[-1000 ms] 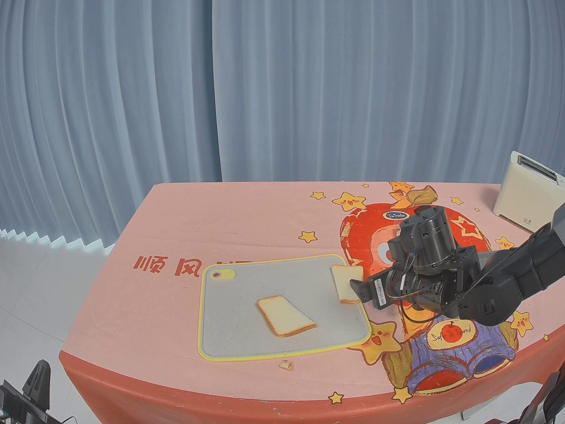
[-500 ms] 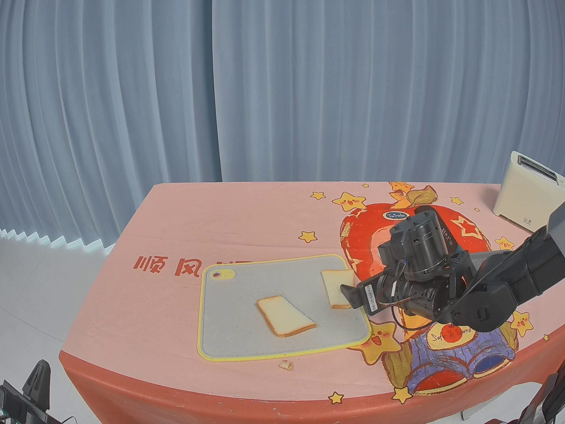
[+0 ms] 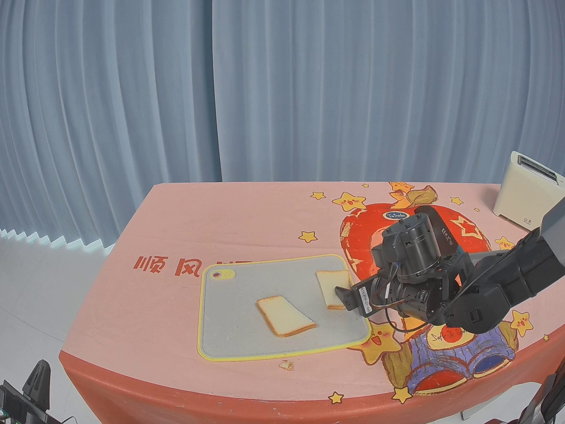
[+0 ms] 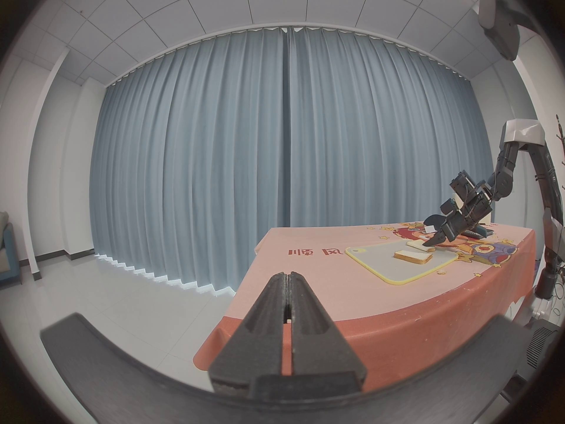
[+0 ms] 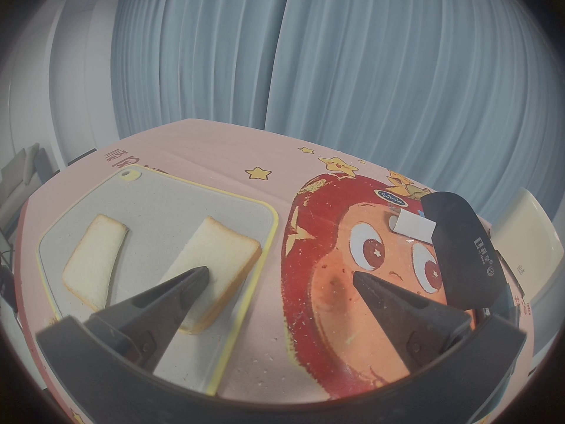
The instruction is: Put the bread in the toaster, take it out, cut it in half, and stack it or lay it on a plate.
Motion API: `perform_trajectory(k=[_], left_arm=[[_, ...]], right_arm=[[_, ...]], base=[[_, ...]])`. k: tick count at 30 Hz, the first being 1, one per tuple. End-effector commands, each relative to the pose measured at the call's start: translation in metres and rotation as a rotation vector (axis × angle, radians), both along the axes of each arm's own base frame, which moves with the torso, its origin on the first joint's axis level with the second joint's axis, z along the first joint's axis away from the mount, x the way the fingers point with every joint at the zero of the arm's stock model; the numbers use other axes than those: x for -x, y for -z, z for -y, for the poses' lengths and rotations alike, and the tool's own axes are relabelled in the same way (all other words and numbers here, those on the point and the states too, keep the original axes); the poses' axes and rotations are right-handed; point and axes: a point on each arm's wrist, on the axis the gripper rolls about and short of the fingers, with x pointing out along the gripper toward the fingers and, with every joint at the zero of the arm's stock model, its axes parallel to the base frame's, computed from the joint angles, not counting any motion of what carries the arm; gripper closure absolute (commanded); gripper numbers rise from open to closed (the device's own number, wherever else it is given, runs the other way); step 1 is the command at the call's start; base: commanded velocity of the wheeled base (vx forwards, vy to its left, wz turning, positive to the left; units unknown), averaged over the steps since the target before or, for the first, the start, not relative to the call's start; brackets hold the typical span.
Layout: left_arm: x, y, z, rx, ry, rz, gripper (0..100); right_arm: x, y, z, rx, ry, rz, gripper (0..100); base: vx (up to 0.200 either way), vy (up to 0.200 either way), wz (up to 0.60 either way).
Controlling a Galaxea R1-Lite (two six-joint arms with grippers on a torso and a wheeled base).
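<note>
Over the last second the right hand (image 5: 279,275) has slid toward the robot's left. The right bread half (image 3: 332,288) has gone with it, from overhanging the cutting board's (image 3: 235,325) right rim to lying wholly inside that rim. The left bread half (image 3: 285,316), in the board's middle, has not moved.

The right hand is spread wide and holds nothing. One finger (image 5: 159,313) has its tip over the right half's face, and the other stands over the apple print on the desk (image 3: 235,219).

A strip of bare board parts the two halves, and the board's left part is bare. A crumb (image 3: 286,365) lies just in front of the near rim. The toaster (image 3: 527,192) stands well apart at the desk's far right. The left hand (image 4: 288,313) hangs pressed together off the desk's front left corner, holding nothing.
</note>
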Motion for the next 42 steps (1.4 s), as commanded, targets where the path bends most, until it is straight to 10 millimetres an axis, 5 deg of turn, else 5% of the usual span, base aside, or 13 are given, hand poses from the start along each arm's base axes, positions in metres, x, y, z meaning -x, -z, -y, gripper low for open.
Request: perform_trajectory(k=[1,4,5,18,32,42], left_arm=[[0.0,0.005,0.0,0.0,-0.001,-0.001,100],[0.0,0.005,0.0,0.0,-0.001,-0.001,100],[0.0,0.005,0.0,0.0,-0.001,-0.001,100],[0.0,0.005,0.0,0.0,-0.001,-0.001,100],[0.0,0.005,0.0,0.0,0.0,-0.001,100],[0.0,0.005,0.0,0.0,0.0,-0.001,100]], right_arm=[[0.0,0.001,0.0,0.003,0.001,-0.002,0],[-0.001,0.004,-0.001,0.011,0.005,-0.005,0],[-0.001,0.004,-0.001,0.011,0.005,-0.005,100],[0.001,0.003,-0.005,-0.004,-0.008,0.003,100],[0.013,-0.032,0.005,-0.083,-0.009,0.079,100],[0.071,-0.051,0.035,-0.134,-0.028,0.103,100]], base=[[0.0,0.0,0.0],[0.0,0.0,0.0],[0.0,0.0,0.0],[0.0,0.0,0.0],[0.0,0.0,0.0],[0.0,0.0,0.0]])
